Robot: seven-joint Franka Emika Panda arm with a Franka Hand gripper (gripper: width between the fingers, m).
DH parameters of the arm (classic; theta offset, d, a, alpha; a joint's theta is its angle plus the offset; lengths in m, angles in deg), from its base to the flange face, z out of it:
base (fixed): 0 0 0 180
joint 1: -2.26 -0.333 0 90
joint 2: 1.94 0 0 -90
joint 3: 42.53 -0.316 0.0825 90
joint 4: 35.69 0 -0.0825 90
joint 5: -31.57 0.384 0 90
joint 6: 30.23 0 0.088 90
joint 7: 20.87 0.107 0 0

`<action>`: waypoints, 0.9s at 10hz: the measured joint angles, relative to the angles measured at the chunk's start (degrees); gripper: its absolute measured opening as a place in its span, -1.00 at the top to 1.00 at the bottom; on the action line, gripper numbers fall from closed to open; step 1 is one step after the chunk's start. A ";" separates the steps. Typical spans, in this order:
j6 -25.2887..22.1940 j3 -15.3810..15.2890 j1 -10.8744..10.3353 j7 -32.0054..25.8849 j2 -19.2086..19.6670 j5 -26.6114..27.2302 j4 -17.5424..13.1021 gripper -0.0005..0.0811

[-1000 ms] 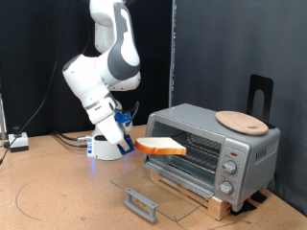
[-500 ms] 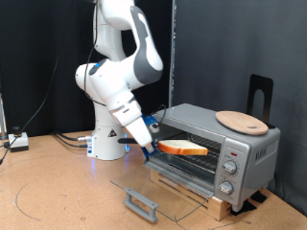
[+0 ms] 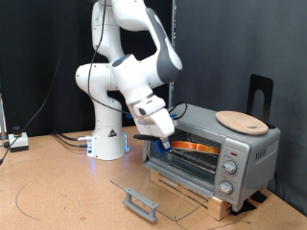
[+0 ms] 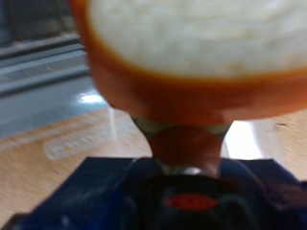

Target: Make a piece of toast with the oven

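So this is the loading step: the bread is going in. In the exterior view the end effector (image 3: 165, 142) sits right at the mouth of the oven (image 3: 213, 151), and the piece of toast (image 3: 195, 146) is mostly inside the opening, lying flat just above the wire rack as far as I can tell. Only an orange-brown sliver of crust shows there. The glass door (image 3: 153, 188) is folded all the way down onto the surface (image 3: 58, 192), handle pointing toward the camera, so the opening is clear.

The wrist view shows the bread up close. The slice (image 4: 182, 48) fills the upper part of the frame, pale face with a thick golden crust edge, and you can see it resting on a spatula held between the fingers. So the end effector is clamped on the spatula that carries the slice.

The round wooden plate (image 3: 240, 121) sits on top of the oven, out of the way.

My read on what the next bit needs: the slice has to end up resting fully on the rack, level, before the spatula comes away. Can't tell from these shots whether it's already touching the wires or hanging just above them. The fingers are close to the top edge of the opening, so there isn't much room to tilt.
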 joint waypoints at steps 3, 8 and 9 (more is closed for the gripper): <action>-0.27 -0.20 1.38 1.54 -2.80 -5.83 -1.17 -0.06; -3.71 -2.34 4.43 10.90 -4.08 -16.37 -0.94 -0.06; -4.35 -2.67 4.52 11.47 -4.02 -17.32 -0.48 -0.06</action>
